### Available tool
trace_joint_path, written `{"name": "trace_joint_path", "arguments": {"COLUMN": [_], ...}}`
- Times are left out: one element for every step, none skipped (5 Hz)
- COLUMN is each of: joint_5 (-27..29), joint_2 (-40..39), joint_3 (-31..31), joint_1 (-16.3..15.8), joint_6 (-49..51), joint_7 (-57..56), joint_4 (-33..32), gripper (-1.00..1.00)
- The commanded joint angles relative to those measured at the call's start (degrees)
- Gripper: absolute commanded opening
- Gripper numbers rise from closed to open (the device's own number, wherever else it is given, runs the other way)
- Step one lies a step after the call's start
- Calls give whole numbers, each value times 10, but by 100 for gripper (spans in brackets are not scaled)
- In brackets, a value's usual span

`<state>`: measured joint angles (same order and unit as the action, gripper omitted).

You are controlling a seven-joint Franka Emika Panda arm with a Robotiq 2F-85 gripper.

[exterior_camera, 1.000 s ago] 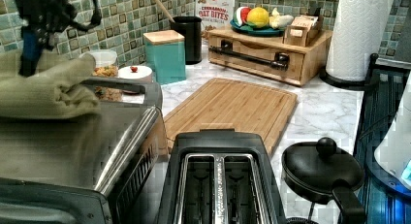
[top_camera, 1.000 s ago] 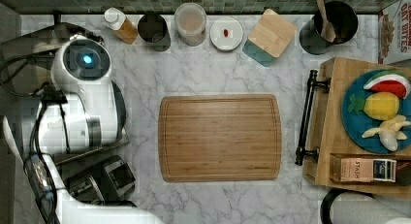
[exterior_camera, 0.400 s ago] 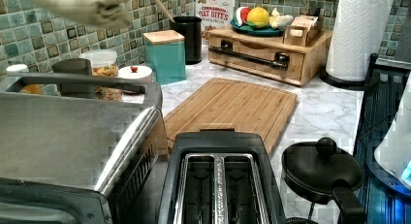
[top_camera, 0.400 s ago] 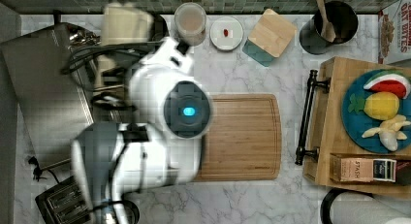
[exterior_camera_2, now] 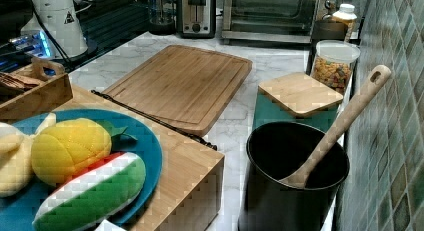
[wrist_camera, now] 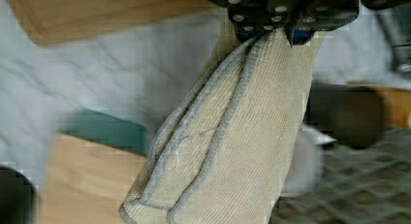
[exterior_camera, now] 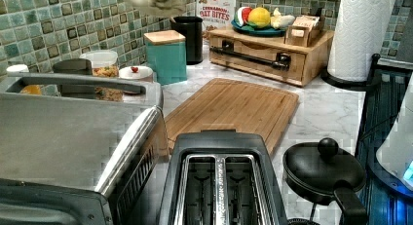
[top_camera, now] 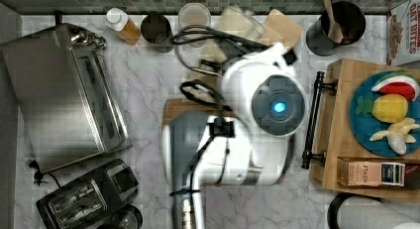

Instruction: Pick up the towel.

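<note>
My jaws are clamped shut on the cream, pale-beige woven cloth towel with grey stitched edges (wrist_camera: 232,146), which hangs in folds straight down from my gripper (wrist_camera: 271,32) in the wrist view. A second ago that towel lay on top of the silver toaster oven (top_camera: 64,95) at the left of the top view; now the oven's roof is bare and I have swung across to the upper middle of that frame, over the rectangular bamboo cutting board (exterior_camera: 234,108). In the left view the towel shows as a pale blur at the top edge, upper middle, well above the counter (exterior_camera: 156,1). I judge the pick itself done: the cloth is off every surface and carried.

Readable writing: the cereal box (exterior_camera: 216,5) against the tiles says "CINNAMON OAT BITES", and the small brown tea box (top_camera: 371,173) at the lower right of the top view says "STASH".
</note>
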<state>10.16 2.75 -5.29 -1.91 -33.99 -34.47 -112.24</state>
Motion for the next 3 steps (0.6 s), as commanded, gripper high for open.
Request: {"name": "trace_joint_path", "arguments": {"joint_5": [-26, -26, -26], "joint_2": [-24, -24, -24], "joint_3": [25, 27, 30], "joint_1": [0, 2, 5], "joint_6": [94, 94, 94], "joint_7": [49, 49, 49], "joint_4": [64, 64, 64], "gripper": [-100, -100, -100]}}
